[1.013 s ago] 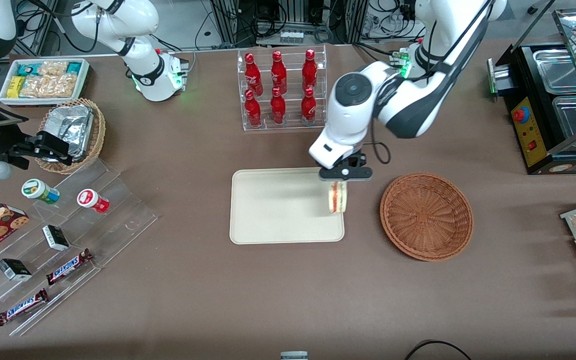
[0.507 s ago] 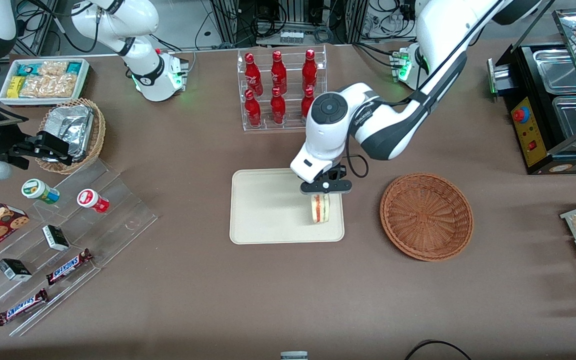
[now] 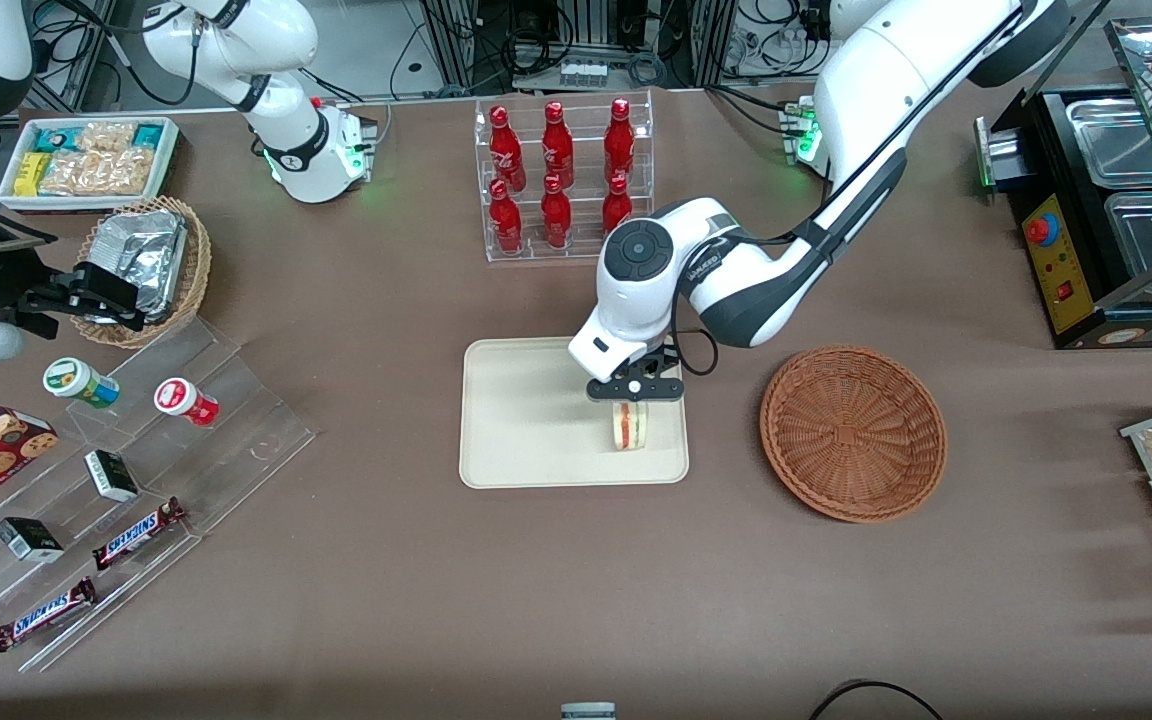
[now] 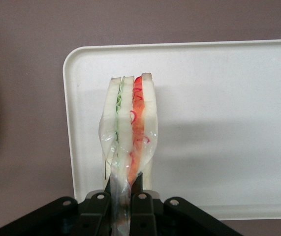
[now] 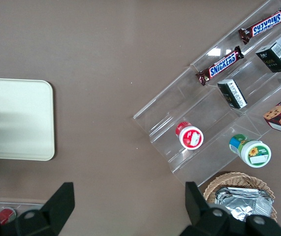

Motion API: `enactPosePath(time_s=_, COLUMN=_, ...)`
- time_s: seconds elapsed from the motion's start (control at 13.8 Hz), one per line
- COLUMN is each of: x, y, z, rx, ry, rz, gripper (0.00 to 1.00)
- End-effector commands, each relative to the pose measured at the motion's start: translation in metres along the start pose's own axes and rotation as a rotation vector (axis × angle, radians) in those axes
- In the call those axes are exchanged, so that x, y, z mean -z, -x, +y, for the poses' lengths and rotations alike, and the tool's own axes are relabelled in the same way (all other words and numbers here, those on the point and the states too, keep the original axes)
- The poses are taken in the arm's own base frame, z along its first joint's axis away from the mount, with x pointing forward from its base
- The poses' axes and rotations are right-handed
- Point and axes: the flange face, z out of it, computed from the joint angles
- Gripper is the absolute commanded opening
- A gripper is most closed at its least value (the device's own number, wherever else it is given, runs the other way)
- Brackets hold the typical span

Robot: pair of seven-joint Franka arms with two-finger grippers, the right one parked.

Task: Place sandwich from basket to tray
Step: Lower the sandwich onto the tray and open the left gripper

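Note:
My left gripper (image 3: 633, 397) (image 4: 124, 189) is shut on the sandwich (image 3: 629, 426) (image 4: 130, 132), a plastic-wrapped wedge of white bread with green and red filling showing on its edge. The sandwich hangs from the fingers just over the cream tray (image 3: 526, 420) (image 4: 219, 113), near the tray's end that faces the basket; whether it touches the tray I cannot tell. The reddish-brown wicker basket (image 3: 853, 432) sits beside the tray, toward the working arm's end of the table, with nothing in it. The tray's corner also shows in the right wrist view (image 5: 17, 120).
A clear rack of red bottles (image 3: 561, 178) stands farther from the front camera than the tray. A stepped acrylic display with snack bars and cups (image 3: 126, 480) lies toward the parked arm's end, by a paler basket of foil packs (image 3: 146, 265). A black appliance (image 3: 1106, 210) stands toward the working arm's end.
The gripper carried the sandwich from the tray's basket-side edge inward over the tray and lowered it close to the surface.

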Motion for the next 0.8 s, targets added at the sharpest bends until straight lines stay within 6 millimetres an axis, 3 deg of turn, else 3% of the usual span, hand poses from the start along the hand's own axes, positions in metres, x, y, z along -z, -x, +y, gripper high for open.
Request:
enactPosePath(time_s=0.0, x=-0.009, y=-0.004, z=0.011, rx=-0.007, ry=-0.002, rz=0.014, gripper=0.00)
enactPosePath(time_s=0.65, x=-0.048, y=-0.012, z=0.022, rx=0.084, ry=0.023, rz=0.065, gripper=0.00)
enactPosePath(time_s=0.72, x=-0.047, y=-0.013, z=0.022, rx=0.086, ry=0.026, rz=0.066, gripper=0.07)
